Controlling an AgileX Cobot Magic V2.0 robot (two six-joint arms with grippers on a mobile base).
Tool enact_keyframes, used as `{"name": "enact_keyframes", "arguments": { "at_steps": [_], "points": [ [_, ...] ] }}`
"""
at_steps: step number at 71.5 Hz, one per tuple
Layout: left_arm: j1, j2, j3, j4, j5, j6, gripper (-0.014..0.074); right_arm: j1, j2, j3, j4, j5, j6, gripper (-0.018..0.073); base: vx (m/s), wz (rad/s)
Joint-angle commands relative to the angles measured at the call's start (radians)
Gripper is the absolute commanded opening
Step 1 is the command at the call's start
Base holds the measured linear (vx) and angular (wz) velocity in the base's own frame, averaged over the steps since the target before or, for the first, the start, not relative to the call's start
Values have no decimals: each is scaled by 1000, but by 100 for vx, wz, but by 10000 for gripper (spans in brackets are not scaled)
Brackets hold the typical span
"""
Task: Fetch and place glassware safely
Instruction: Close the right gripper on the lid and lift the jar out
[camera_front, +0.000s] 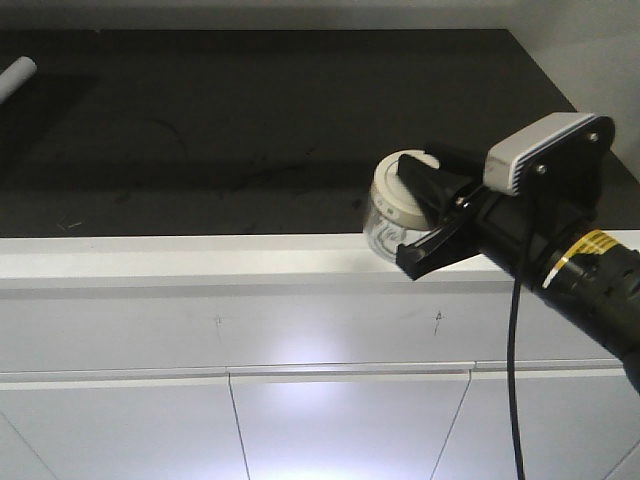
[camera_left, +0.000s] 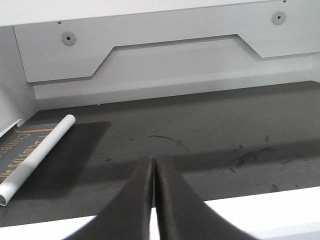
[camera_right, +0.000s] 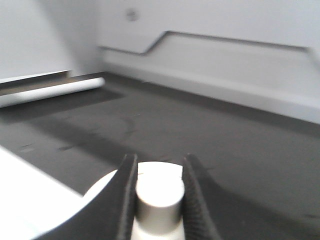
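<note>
Jar (camera_front: 385, 235): at the ledge (camera_front: 150, 262), on its right part, right where white meets the dark top (camera_front: 250, 130). I cannot tell whether it is resting or just lifted.
Right claw (camera_right: 159, 172): closed on the knob (camera_right: 159, 200) of the lid (camera_front: 395, 195), with one finger on each side. The wrist view is blurred.
Left claw (camera_left: 152, 162): fingers pressed together with nothing between them, hanging over the ledge and aimed at the dark top.
Handling: clear glass, so stiff, smooth and breakable. It is small and likely light.
Hold: the knob gives a narrow, sure pinch, but the lid may simply sit loose, and then the glass could drop away. A grip round the glass body looks safer, though slippery.
Edge risk: the ledge is the rim, and in front of it the white face drops straight down. A set-down well behind the ledge would be kinder.
Roll (camera_left: 37, 155): white, far behind the ledge at the left, well apart from the jar.
Printed sheet (camera_left: 20, 150): dark with gold lettering, lying under the roll.
Back panel (camera_left: 175, 55): white, closing off the space far behind the ledge.
In the way: nothing seen on the dark top just behind the ledge near the jar.
</note>
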Motion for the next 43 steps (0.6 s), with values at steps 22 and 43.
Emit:
{"name": "enact_keyframes", "arguments": {
  "at_steps": [22, 43],
  "points": [
    [0, 8, -26, -7, -71, -5, -7, 239, -32, 102, 40, -191, -7, -3, 0, 0],
    [0, 8, -26, -7, -71, -5, -7, 354, -38, 186, 64, -233, -8, -3, 0, 0]
  ]
}}
